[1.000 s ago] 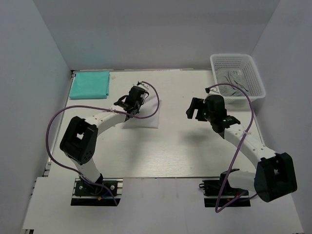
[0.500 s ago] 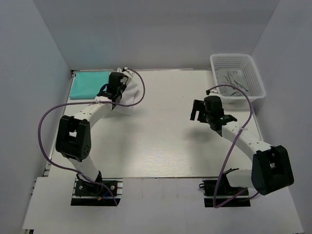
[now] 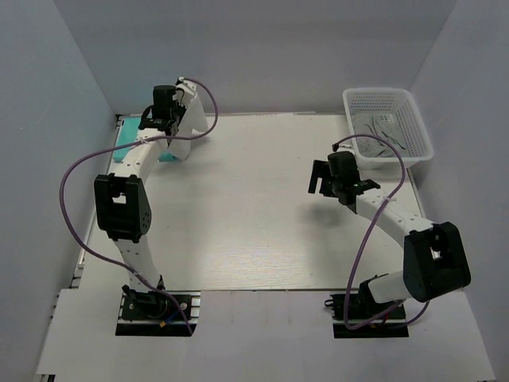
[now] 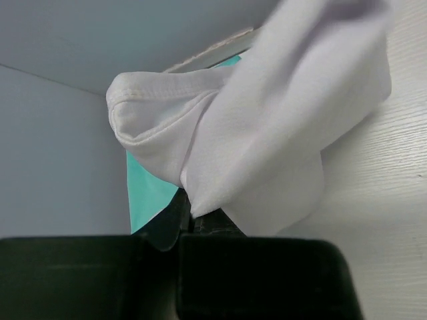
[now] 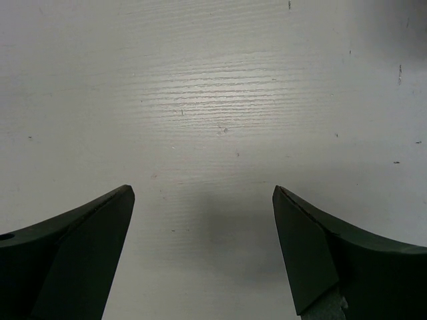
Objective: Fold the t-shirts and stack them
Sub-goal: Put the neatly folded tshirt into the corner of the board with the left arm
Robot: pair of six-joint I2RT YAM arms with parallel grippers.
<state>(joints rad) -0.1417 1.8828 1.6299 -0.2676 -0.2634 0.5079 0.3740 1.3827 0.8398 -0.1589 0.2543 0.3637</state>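
The left hand (image 3: 161, 118) is at the far left corner of the table (image 3: 254, 223), up by the back wall. It is clamped on the white t-shirt (image 3: 182, 134). In the left wrist view the dark fingers (image 4: 200, 223) are pressed together, with the cloth rising out of them. The white t-shirt (image 4: 267, 133) hangs from that grip in a loose bunch, not flat. One stitched hem curls over in a rounded fold to the left, and a broader flap falls to the right over the pale wood table (image 4: 393, 213). The pictures do not show whether its lower edge touches the table.

The teal t-shirt (image 3: 124, 142) lies folded flat in the same far left corner, directly under and behind the hanging white one. From above, only its left strip and a small patch by the white cloth's lower edge show. From the wrist, the teal t-shirt (image 4: 145, 197) shows as a narrow wedge just beside the hand and beneath the white fold.

The right hand (image 3: 320, 178) hovers over bare table (image 5: 213, 80) on the right side, well apart from both shirts. Its two fingers (image 5: 73, 257) are spread wide and hold nothing.

The white mesh basket (image 3: 351, 109) stands at the far right corner with grey cloth (image 3: 380, 132) inside. The print on that cloth is too small to read.
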